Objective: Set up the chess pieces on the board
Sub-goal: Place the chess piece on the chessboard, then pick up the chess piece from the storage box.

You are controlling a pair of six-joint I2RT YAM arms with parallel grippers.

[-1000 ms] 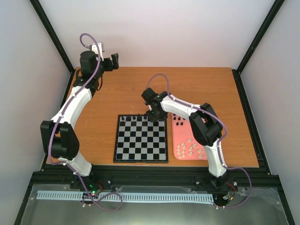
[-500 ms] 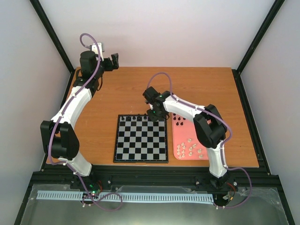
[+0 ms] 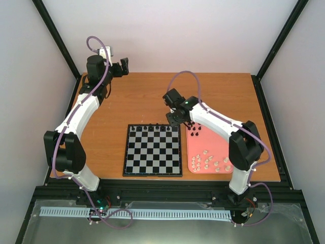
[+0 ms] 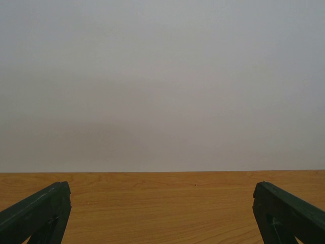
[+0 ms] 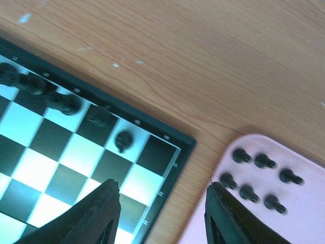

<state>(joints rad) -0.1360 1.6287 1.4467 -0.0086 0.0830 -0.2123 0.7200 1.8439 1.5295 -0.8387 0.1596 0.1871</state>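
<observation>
Seven chess pieces [image 5: 63, 103]: black, in a line along the far edge row of the board [image 5: 51, 152], one to a square. The last stands one square short of the corner nearest the tray.
Board position: flat on the desk [image 3: 142, 96], just beside the pink tray [image 3: 219, 143], with a strip of wood between them.
Right tool [image 5: 161, 190]: released, its two dark fingers spread with only board, wood and tray edge showing in the gap. It hangs over the board's far right corner.
Left tool [image 4: 161, 189]: released, fingers wide apart. It is lifted at the far left corner of the desk, facing the wall [image 4: 162, 76].
Tray contents: eight more black pieces [image 5: 263, 161] in three rows at the far end, and a cluster of white pieces [image 3: 210, 162] at the near end.
Surroundings: a purple cable [image 3: 185, 75] loops above the right arm. A black frame [image 3: 277, 40] edges the pale walls.
In the way: seen from above, the right arm crosses the tray's far edge and covers part of it.
Writing: small pale marks [image 5: 137, 122] on the board's border, too blurred to read.
Hard to tell: each piece's kind is too small or soft to name. The right wrist view cuts off most of the board and tray.
</observation>
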